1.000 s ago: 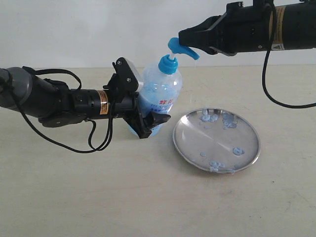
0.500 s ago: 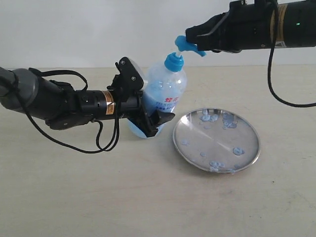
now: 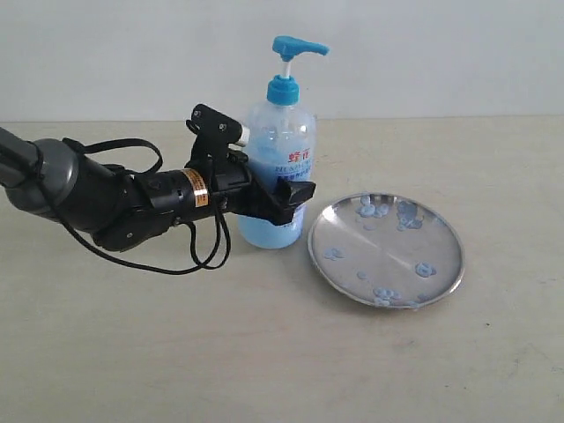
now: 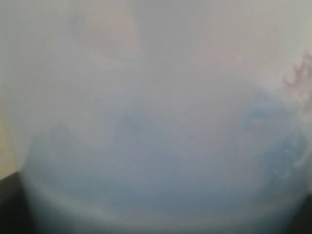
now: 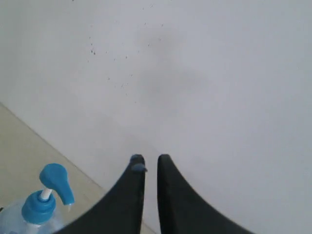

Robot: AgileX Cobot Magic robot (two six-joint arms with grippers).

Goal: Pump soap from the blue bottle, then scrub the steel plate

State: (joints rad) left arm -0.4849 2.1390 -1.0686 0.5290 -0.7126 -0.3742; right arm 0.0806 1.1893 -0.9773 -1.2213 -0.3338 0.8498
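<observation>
Scene count: one bottle (image 3: 280, 159), one plate (image 3: 381, 248), two arms on the rig, of which only one shows in the exterior view. The bottle stands upright on the tabletop (image 3: 264, 352), with its blue pump head (image 3: 295, 48) raised and its spout pointing toward the plate side. Soap (image 3: 271, 231) fills roughly the lower half of it. My left gripper (image 3: 286, 190) reaches in from the left and its fingers (image 3: 298, 192) are clamped around the bottle's lower body. I can see one finger in front; the other is hidden behind the bottle. A black cable (image 3: 198, 256) loops under that arm. The left wrist view is filled by one blurred bottle (image 4: 156, 97), with pale blue soap (image 4: 161, 170) low in it and red print at one edge. The fingers are not readable there. The plate lies flat on the tabletop just beside the bottle, on its right, and is not touching it. On the plate I count about six patches of light-blue blobs (image 3: 367, 210): two near the far rim, two on the bottle side, one toward the right and one at the near rim. Single blobs are too small to tally. The right gripper (image 5: 150, 159) shows only in its own wrist view, up in front of the wall (image 5: 195, 73). Its two fingers (image 5: 168, 195) are drawn nearly together with a thin slit between them, holding nothing. One tip carries a small blue smear (image 5: 138, 167). The pump head (image 5: 54, 181) sits below it, well apart.
</observation>
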